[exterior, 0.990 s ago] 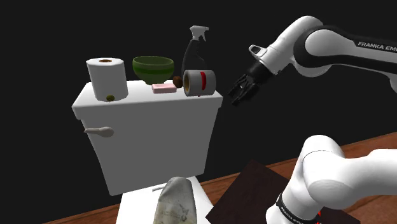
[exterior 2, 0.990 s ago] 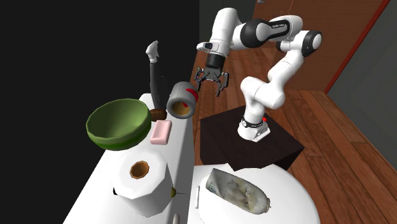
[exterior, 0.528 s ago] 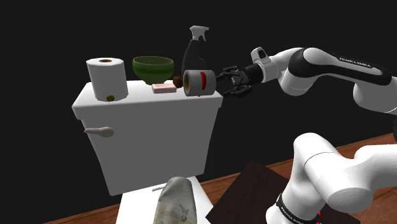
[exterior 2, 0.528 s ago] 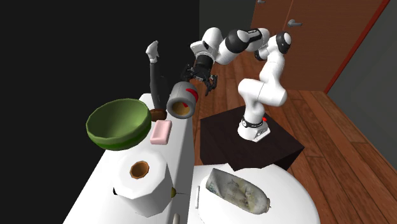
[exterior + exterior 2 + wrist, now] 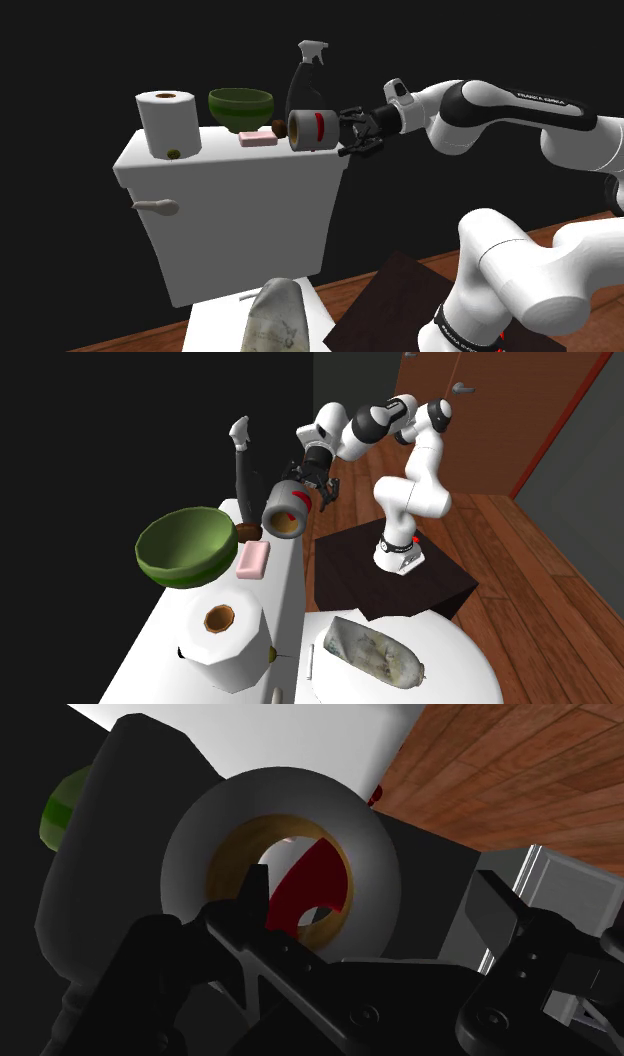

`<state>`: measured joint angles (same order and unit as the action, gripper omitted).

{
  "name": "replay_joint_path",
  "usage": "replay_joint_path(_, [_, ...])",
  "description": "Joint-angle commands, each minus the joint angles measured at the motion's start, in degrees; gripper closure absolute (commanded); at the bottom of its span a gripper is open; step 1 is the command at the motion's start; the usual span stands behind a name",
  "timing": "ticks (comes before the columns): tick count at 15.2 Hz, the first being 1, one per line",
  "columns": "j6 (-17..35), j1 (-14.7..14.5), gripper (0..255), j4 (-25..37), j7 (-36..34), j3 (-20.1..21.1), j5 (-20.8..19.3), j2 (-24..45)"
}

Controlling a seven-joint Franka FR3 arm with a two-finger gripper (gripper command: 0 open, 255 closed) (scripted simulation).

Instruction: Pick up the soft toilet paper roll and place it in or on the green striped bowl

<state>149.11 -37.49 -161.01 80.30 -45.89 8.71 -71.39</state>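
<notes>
The grey toilet paper roll [image 5: 313, 130], marked with a red patch, lies on its side at the end of the toilet tank lid [image 5: 215, 148] nearest the arm, its cardboard core facing outward. Just behind it, by the lid's back edge, stands a dark spray bottle [image 5: 310, 75], and a pink soap bar [image 5: 256, 138] lies beside it toward the lid's middle. The green bowl [image 5: 240, 105] sits further along the back edge, and a white upright roll [image 5: 167, 122] stands at the far end. A second ago the gripper [image 5: 347, 132] hung well off the lid's end, pointing down. It has since swung level and closed in, and now sits right at the roll's open end. The wrist view shows the fingers spread apart and holding nothing, one tip in front of the core hole and the other outside the roll's wall. The approach looks nearly done; the grasp has not yet been made.
</notes>
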Motion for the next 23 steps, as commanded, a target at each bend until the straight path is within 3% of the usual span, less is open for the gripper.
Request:
replay_joint_path(1, [0.1, -0.1, 0, 0.0, 0.0, 0.0, 0.0, 0.1])
replay_joint_path(5, [0.1, -0.1, 0, 0.0, 0.0, 0.0, 0.0, 0.1])
replay_joint_path(6, [0.1, -0.1, 255, 0.0, 0.0, 0.0, 0.0, 0.1])
replay_joint_path(15, [0.1, -0.1, 255, 0.0, 0.0, 0.0, 0.0, 0.1])
replay_joint_path(23, [-3.5, -0.7, 255, 4.9, -3.7, 4.0, 0.8, 0.9])
